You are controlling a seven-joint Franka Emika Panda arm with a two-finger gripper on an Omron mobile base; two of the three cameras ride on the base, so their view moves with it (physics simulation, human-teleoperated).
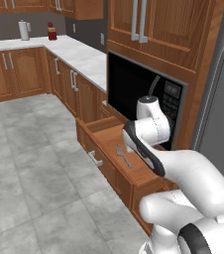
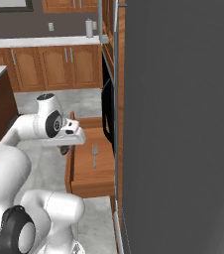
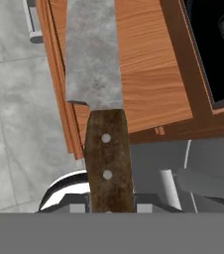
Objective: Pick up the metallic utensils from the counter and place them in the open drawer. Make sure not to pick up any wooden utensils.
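Hand view: knife carried over the open drawer, claw clamped on its dark handle.
Silver blade points along the drawer's length, above the bare wooden floor just inside the front panel; the bar handle sits just outside that panel; from the left base view the small grey bent utensil already lies inside the drawer, near its middle; to do this well, I'd judge the knife should come lower and further inside the drawer before letting go, blade kept flat and parallel to the drawer's sides, set beside the grey utensil rather than on it; a drop from height risks bouncing out over the front panel.
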